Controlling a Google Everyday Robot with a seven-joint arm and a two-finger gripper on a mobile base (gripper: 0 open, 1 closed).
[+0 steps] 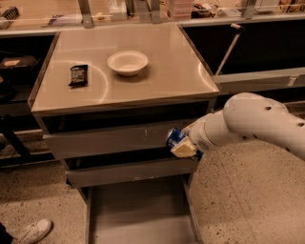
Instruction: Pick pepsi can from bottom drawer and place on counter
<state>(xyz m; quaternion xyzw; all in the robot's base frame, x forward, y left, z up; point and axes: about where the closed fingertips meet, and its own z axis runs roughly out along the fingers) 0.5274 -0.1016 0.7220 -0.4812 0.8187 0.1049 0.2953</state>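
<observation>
My gripper (182, 144) is shut on the pepsi can (174, 137), a small blue can, and holds it tilted in the air in front of the right end of the upper drawer fronts. It is below the front right edge of the counter (167, 71). The bottom drawer (138, 214) is pulled open under the gripper, with a bare grey floor. My white arm (257, 124) reaches in from the right.
A white bowl (127, 62) and a dark snack packet (78, 75) lie on the counter. Two grey drawers (114, 143) with tall fronts sit above the open one. A tan ledge with metal posts (86, 12) runs behind. A shoe (33, 231) is at bottom left.
</observation>
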